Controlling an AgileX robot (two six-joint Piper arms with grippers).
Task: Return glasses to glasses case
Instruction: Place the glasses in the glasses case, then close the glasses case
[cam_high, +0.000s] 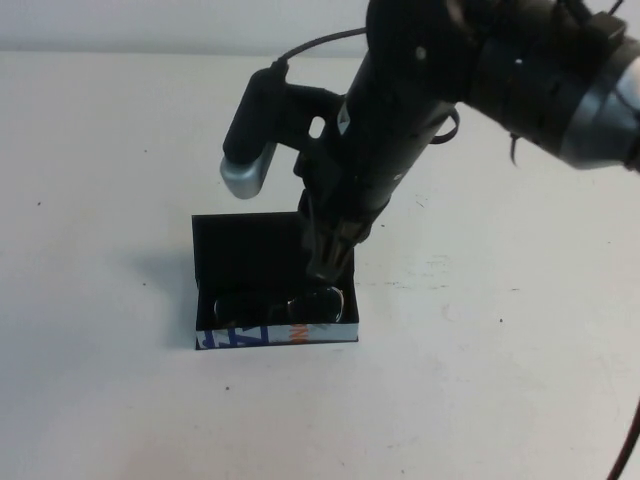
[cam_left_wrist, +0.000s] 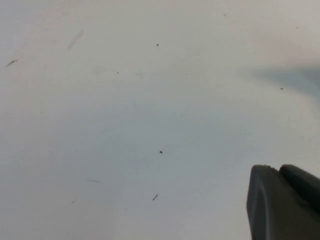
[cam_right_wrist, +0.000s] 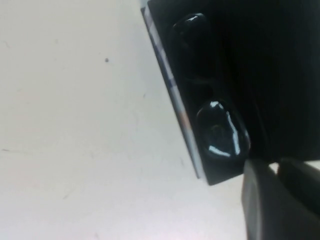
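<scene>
The glasses case (cam_high: 275, 335) lies open at mid-table, with its black lid up behind and its light blue front towards me. The black glasses (cam_high: 288, 304) lie inside it along the front wall. My right gripper (cam_high: 326, 264) hangs tip-down over the case's right part, just behind the glasses, with its fingers together and nothing between them. In the right wrist view the glasses (cam_right_wrist: 219, 131) show shiny lenses inside the case (cam_right_wrist: 173, 95), and the right gripper (cam_right_wrist: 274, 168) is beside the case's corner. My left gripper (cam_left_wrist: 278, 169) is shut and empty over bare table, out of the high view.
The white table (cam_high: 110, 200) surrounds the case on all sides. The right arm and its grey-tipped wrist camera (cam_high: 250, 165) hang over the back of the case. A cable (cam_high: 630, 440) runs down at the right edge.
</scene>
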